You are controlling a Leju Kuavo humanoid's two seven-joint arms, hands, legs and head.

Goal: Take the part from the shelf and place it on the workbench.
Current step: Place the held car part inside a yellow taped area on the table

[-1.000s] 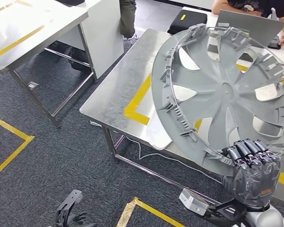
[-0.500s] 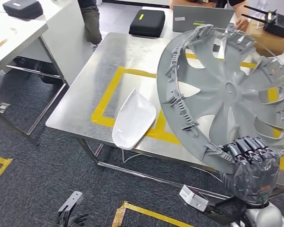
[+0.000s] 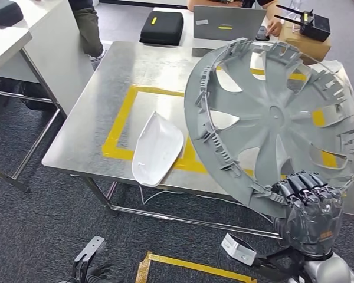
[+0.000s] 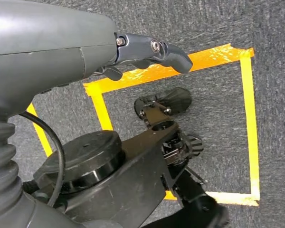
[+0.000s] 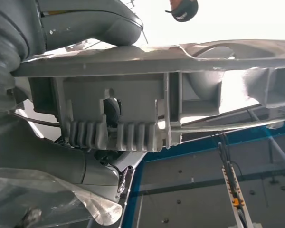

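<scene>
Right hand: the right hand [image 3: 312, 206] grips the lower rim of the grey wheel cover [image 3: 273, 118], fingers curled over the edge; in the right wrist view the rim [image 5: 141, 90] runs across close to the camera.
Wheel cover: held tilted above the near right part of the workbench [image 3: 100, 112], its ribbed inner face towards the head camera, not resting on the top.
Left hand: the left hand [image 4: 152, 50] hangs low over the floor, a dark finger extended with nothing in it; whether the rest of the fingers are apart or curled I cannot tell.
Workbench: bare steel top on metal legs, with a yellow tape rectangle [image 3: 121, 112] marked on it.
White part: a white moulded shell [image 3: 157, 148] lies on the near tape line, jutting over the front edge.
Far side: a black case [image 3: 161, 26], a grey laptop [image 3: 228, 22] and a cardboard box [image 3: 305, 36]; a person's hand [image 3: 273, 26] rests by the laptop.
Floor: dark grey carpet [image 3: 41, 236] with yellow tape lines [image 3: 189, 266].
Left of bench: another table [image 3: 6, 41] and a person's legs [image 3: 88, 26].
</scene>
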